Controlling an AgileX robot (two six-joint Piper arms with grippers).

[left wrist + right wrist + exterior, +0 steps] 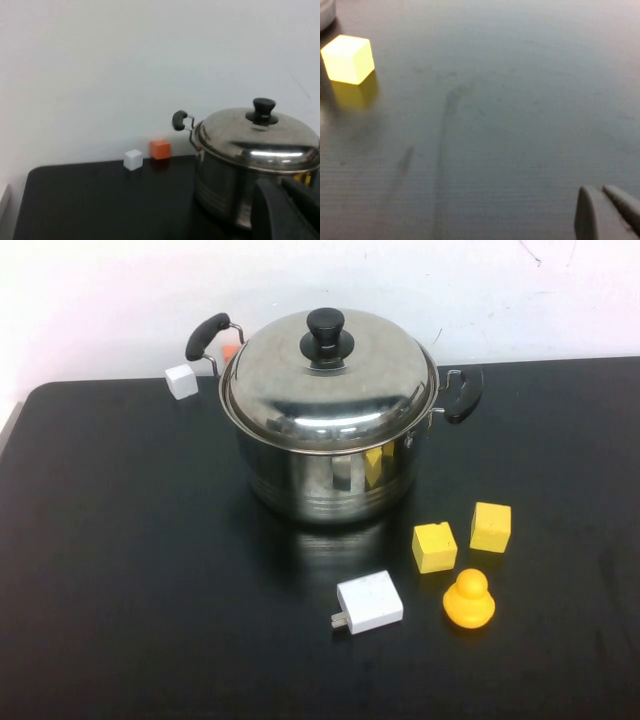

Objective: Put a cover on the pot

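Note:
The large shiny steel pot [330,475] with two black side handles stands at the back middle of the black table. The domed steel lid [330,380] with a black knob sits on it and covers the rim. The pot [225,195] and the lid [257,137] also show in the left wrist view. My left gripper [287,200] is shut and empty, high and close to the pot's side. My right gripper [605,200] is shut and empty over bare table, away from the pot. Neither gripper shows in the high view.
Two yellow cubes [434,547] [490,527], a yellow duck [468,599] and a white plug adapter [369,602] lie in front of the pot to the right. A white cube [181,381] and an orange cube [160,149] sit behind the left handle. A yellow cube [348,58] shows in the right wrist view.

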